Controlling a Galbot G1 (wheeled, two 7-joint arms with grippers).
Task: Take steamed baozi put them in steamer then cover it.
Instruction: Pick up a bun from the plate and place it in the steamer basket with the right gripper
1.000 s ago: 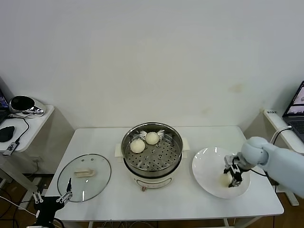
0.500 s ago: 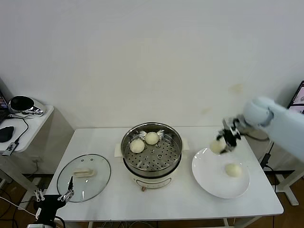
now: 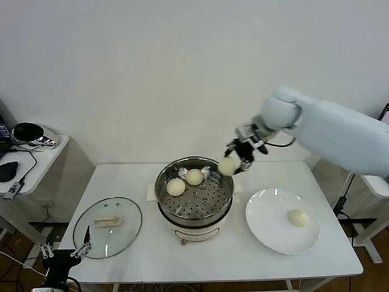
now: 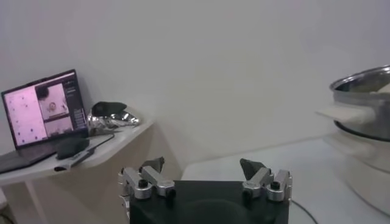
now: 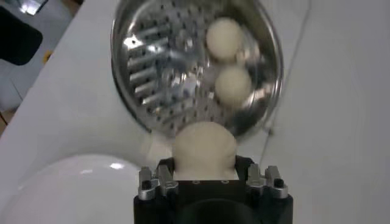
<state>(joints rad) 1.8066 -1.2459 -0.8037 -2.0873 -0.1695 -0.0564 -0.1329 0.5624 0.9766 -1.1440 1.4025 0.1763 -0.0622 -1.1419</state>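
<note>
Third baozi (image 3: 228, 165) in transit: clenched in right gripper (image 3: 236, 159), above steamer (image 3: 193, 190) rim, plate side. Two buns (image 3: 185, 181) already on tray; one (image 3: 297, 217) left on plate (image 3: 267, 234). Next: over bare perforations, lower, release. Left gripper (image 3: 67, 254) released, parked off tabletop (image 3: 140, 261) corner; cover (image 3: 107, 227) untouched.

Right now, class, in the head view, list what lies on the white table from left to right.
Glass lid → steamer holding two baozi → white plate with one baozi.
</note>
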